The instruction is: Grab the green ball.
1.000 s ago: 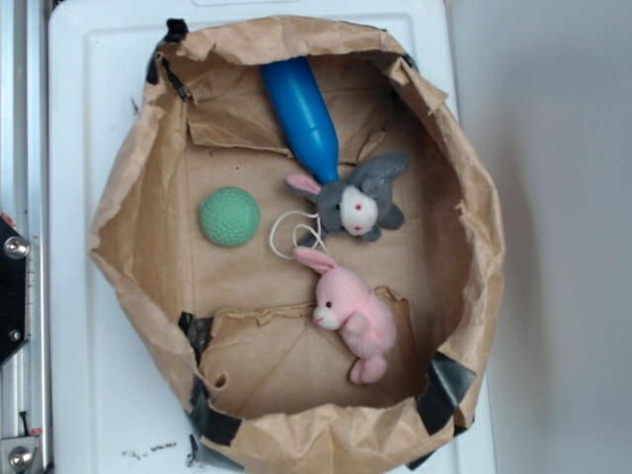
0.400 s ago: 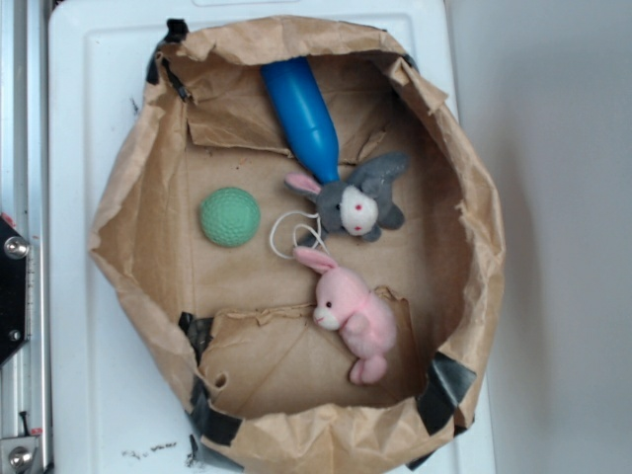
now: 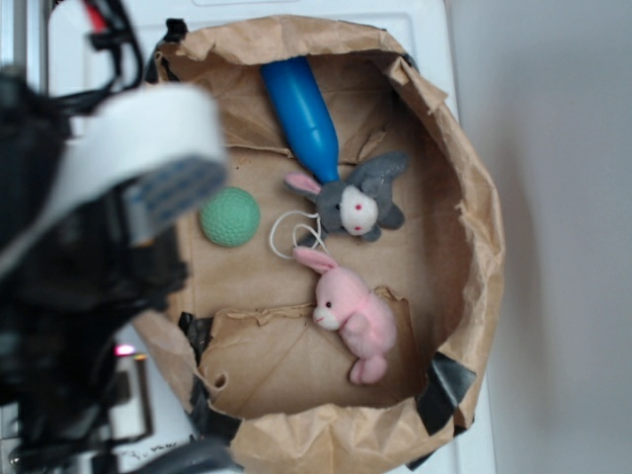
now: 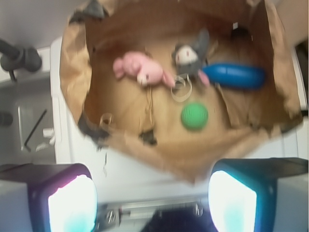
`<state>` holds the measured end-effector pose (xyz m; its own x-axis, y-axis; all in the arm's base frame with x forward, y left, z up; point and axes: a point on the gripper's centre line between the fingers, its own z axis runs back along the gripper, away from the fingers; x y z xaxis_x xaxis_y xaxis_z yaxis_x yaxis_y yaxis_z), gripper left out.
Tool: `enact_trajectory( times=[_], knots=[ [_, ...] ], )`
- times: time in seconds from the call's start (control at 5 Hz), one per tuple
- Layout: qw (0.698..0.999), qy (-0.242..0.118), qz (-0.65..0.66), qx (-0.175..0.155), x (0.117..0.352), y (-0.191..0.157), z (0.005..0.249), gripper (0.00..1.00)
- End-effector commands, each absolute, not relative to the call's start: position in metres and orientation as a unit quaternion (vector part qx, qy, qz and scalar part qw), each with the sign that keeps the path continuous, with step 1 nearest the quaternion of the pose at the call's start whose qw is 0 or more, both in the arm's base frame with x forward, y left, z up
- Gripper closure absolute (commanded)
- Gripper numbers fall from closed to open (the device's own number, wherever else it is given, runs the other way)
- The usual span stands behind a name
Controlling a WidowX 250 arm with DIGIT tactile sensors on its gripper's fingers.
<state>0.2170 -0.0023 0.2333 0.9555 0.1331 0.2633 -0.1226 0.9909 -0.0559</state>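
The jaws [image 4: 152,203] stood wide apart and held nothing, their two pads glowing at the bottom corners of the wrist view, poised above the white bench [image 4: 145,166] short of the bag's near rim. Ahead of them lay the torn brown paper bag [image 4: 169,154], its crumpled near wall standing between the jaws and everything inside. Beyond the left pad, deep in the bag, lay the pink plush rabbit [image 4: 137,70]. Further right the grey plush rabbit [image 4: 189,57] lay against the far wall, a loop of white cord [image 4: 181,90] trailing from it. The green ball [image 4: 194,116] rested on the bag floor ahead of the jaws and a little toward the right pad, just past the near wall; it touched nothing, with bare paper all around and the cord loop near its far-left side. Beyond the right pad the blue cylinder [image 4: 234,76] lay along the far side, its end just beside the grey rabbit. In the exterior view the arm [image 3: 89,257] loomed blurred over the bag's left rim, just beside the ball [image 3: 230,217].
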Motion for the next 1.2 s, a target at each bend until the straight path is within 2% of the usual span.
enact_trajectory(
  times=[0.0,0.8,1.0],
  knots=[
    [0.991,-0.134,-0.017,-0.009,0.249,0.050,0.175,0.00],
    [0.991,-0.134,-0.017,-0.009,0.249,0.050,0.175,0.00],
    [0.989,-0.117,-0.021,-0.083,0.248,0.053,0.138,0.00]
  ],
)
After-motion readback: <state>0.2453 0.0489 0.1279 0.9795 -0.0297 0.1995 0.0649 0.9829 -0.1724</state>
